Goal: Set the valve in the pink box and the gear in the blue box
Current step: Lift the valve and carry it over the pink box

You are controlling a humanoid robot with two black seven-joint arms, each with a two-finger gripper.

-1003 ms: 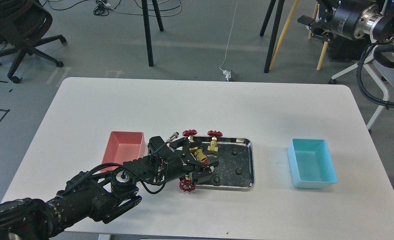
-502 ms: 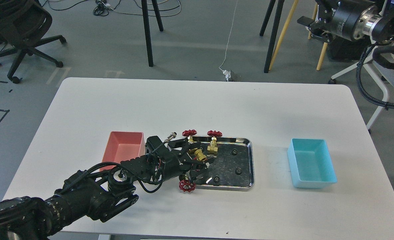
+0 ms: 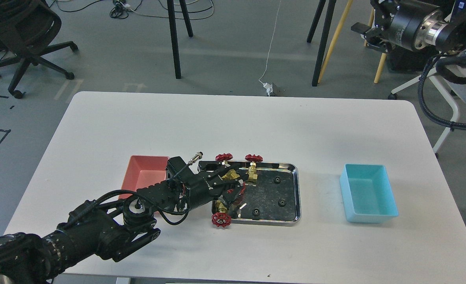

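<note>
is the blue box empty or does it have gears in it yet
Empty: the blue box shows only bare cyan floor, and the black gears lie in the steel tray.

Count of parts by kind, as you see them on the desk (image 3: pixel 233 118).
You can count three valves by their red handwheels (image 3: pixel 224 157) (image 3: pixel 253 157) (image 3: pixel 221 220), a fourth brass body (image 3: pixel 232 176) partly hidden; three gears (image 3: pixel 276 180) (image 3: pixel 282 202) (image 3: pixel 256 213); one steel tray (image 3: pixel 292 167); one pink box (image 3: pixel 148 173); one blue box (image 3: pixel 369 193).

steel tray (image 3: pixel 292 193) ctr of white table (image 3: pixel 233 126) | office chair (image 3: pixel 20 43) far left

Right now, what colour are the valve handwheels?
Red, on the valve; head view shows it best.
</note>
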